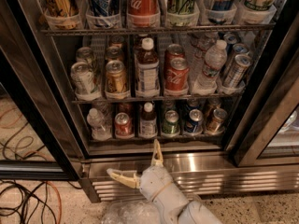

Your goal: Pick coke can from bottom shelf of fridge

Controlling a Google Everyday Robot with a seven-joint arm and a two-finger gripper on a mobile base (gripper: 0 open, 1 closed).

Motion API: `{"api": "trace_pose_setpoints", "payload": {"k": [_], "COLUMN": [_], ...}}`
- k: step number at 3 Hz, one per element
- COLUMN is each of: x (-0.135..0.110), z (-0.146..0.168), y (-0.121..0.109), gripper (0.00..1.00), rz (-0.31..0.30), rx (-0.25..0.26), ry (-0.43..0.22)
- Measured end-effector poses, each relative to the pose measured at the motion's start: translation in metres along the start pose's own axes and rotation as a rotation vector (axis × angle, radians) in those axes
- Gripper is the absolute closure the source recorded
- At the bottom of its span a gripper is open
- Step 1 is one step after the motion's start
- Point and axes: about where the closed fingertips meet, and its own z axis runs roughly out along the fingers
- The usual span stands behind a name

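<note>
The fridge (42, 106) stands open with wire racks of drinks. On the bottom shelf (154, 139) the red coke can (123, 124) stands second from the left, between a clear water bottle (97, 123) and a brown bottle with a white cap (148, 120). A green can (171, 122) stands right of that bottle. My gripper (138, 164) is below the shelf, in front of the steel louvred base panel (233, 171). It is open and empty, one finger (156, 152) pointing up, the other finger (122, 177) pointing left.
A blue can (194, 121) and a gold can (216, 120) fill the shelf's right lanes. The middle rack holds larger cans and bottles, including red cans (176, 74). Cables (28, 195) lie on the floor at left. The door frame (266, 111) slants at right.
</note>
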Motion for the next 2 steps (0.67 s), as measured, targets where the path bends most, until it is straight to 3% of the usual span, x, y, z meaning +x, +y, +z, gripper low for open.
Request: {"api": "trace_pose_setpoints", "payload": {"k": [2], "x": [0.015], "z": [0.023], "y": [-0.03], "gripper": [0.0], "rz": [-0.046], "rx": [0.039], "ry": [-0.019]}}
